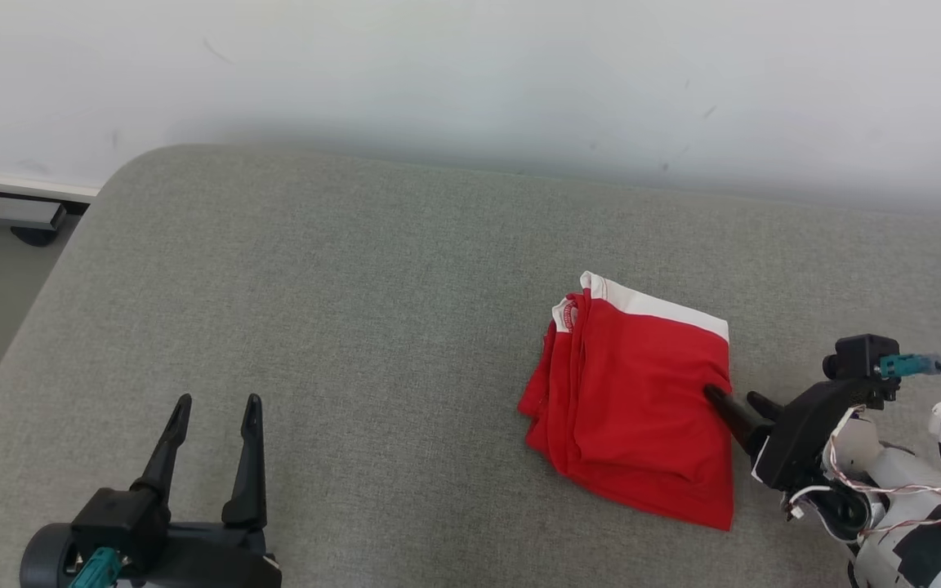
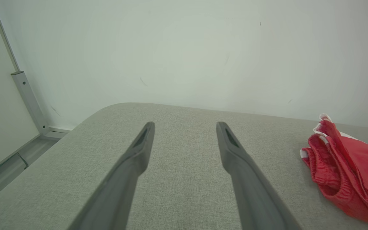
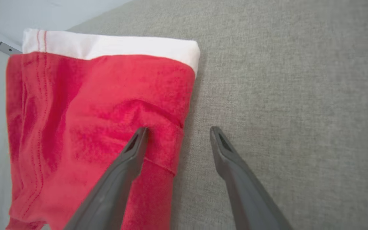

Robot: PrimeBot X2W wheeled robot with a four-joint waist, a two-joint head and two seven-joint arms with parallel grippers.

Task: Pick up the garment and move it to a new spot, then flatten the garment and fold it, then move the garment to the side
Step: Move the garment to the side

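Garment edge straddled by wide-open right jaws (left jaws wide, empty).

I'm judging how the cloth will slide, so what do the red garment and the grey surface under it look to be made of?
Red garment: probably a soft knit, cotton-like jersey with a matte finish. It shows soft creases, rows of stitching and a white band along one edge.
Grey surface: looks like woven upholstery fabric over padding, matte, with a fine heathered weave and a rounded corner.
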